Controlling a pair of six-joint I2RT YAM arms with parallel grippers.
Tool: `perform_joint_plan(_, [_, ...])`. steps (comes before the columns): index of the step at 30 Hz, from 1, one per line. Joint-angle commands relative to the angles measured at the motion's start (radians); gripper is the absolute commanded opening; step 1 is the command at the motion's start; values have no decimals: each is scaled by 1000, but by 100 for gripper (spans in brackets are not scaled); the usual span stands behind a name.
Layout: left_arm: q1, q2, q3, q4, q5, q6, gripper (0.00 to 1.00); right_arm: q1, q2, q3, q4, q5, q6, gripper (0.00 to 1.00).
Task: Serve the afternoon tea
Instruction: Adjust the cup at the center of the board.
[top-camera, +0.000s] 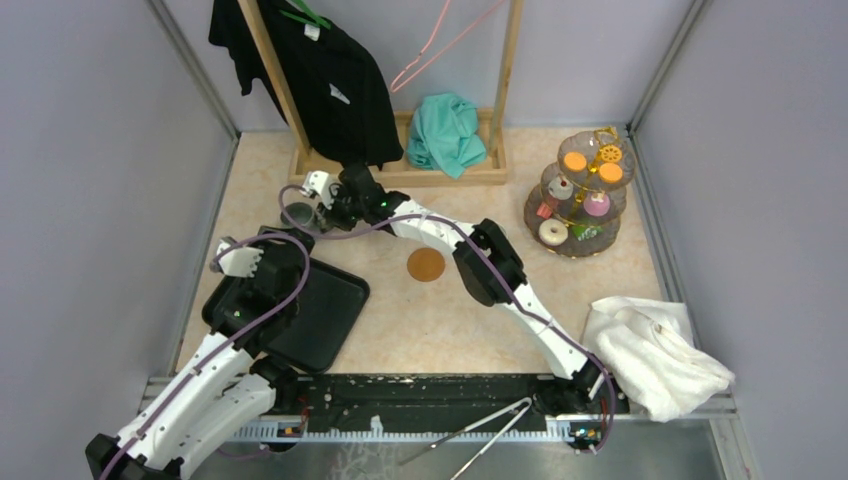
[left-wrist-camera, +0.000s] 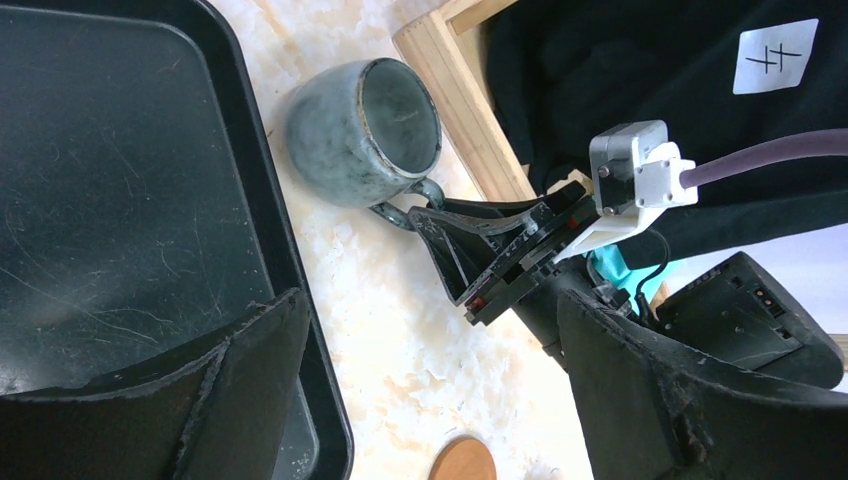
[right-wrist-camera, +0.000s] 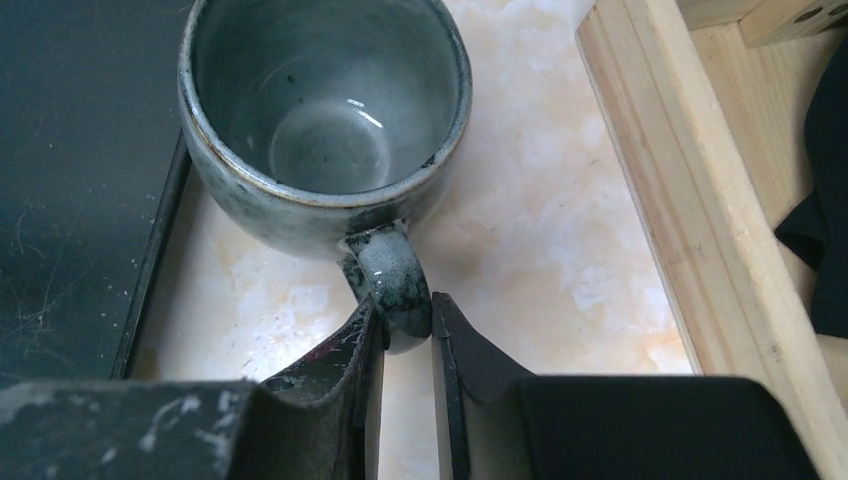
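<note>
— Tongs lie nearest in the top view, on the near rail between the two arm bases. What is beyond them?

— At near left is the black tray, with the left gripper above its far-left corner. Just past the tray's far edge stands the grey mug, and the right gripper reaches across the table to it. A brown disc lies mid-table and a white cloth at near right.

— And the sweets?

— They are on the three-tier stand at far right, well apart from the mug. Orange discs sit on the top tier, a pink doughnut lower down and a white doughnut on the bottom tier.

— What does the left wrist view show?

— That pincer's fingers are spread wide over the tray's edge, with nothing held between them. The mug stands upright on the table just beside the tray, near the wooden rack and its black garment. The other pincer's tip meets the mug's handle.

— And the right wrist view?

— The mug's handle points toward the camera. The two fingers have closed in on that handle, one pressed against each side, so the gap between them is narrow. The mug rests on the table between tray and rack.
</note>
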Motion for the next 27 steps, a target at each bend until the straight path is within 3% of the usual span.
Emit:
perform_joint_plan(1, [8, -11, -8, -5, -6, -12, 98, 9, -88, -64, 79, -24, 22, 5])
perform_joint_plan(5, [9, -8, -13, -2, 1, -12, 98, 9, -150, -156, 125, 27, 47, 0])
perform_joint_plan(13, [11, -7, -17, 2, 14, -6, 98, 12, -313, -420, 304, 215, 85, 0])
perform_joint_plan(27, [11, -2, -63, 62, 76, 18, 98, 79, -524, -749, 381, 714, 76, 0])
